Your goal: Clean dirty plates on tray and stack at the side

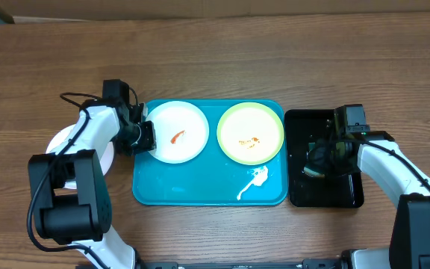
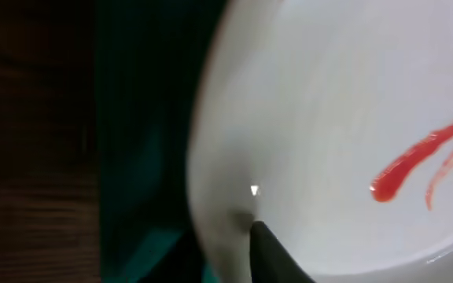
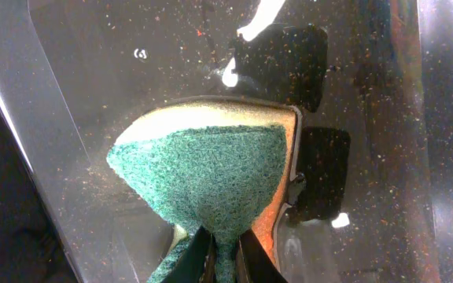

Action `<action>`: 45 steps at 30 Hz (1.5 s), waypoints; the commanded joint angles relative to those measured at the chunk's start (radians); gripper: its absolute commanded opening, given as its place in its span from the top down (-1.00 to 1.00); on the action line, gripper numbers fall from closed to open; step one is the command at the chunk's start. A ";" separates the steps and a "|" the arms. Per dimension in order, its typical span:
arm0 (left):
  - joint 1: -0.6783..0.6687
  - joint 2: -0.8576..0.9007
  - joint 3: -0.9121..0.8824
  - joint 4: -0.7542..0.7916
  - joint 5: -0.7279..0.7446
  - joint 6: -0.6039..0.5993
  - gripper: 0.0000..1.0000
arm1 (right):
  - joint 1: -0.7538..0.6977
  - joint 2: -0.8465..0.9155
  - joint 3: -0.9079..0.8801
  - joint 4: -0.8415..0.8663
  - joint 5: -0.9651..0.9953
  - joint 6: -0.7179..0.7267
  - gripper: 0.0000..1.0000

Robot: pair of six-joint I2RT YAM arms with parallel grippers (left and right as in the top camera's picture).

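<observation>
A wooden bench [image 1: 215,60] with brown grain fills the overhead frame; in the left wrist view it shows only as a dark strip down the left edge [image 2: 30,157]. At the right of centre lies a glossy black tray [image 1: 312,193], rectangular with rounded corners, just beside the blue tray [image 1: 170,187]. Close up, its surface [image 3: 132,63] is speckled with fine flecks and a few white spots that may be residue or glare. A sponge [image 3: 211,165] sits over it, with a green scouring face, a pale yellow upper edge and an orange tint along its right side; from overhead it is a small pale shape [image 1: 316,169]. A white smear [image 1: 254,183] lies on the blue tray's lower right floor.
</observation>
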 commanded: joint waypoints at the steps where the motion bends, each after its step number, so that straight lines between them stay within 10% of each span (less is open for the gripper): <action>1: -0.029 0.008 -0.018 0.006 -0.003 -0.006 0.79 | 0.005 0.042 -0.016 -0.016 0.006 0.000 0.86; 24: -0.047 0.008 -0.018 -0.037 -0.002 -0.006 0.90 | 0.005 0.044 -0.173 0.208 -0.135 0.053 0.93; 45: -0.048 0.008 -0.018 -0.037 0.047 0.002 0.92 | 0.093 -0.117 0.185 -0.090 -0.322 -0.031 0.92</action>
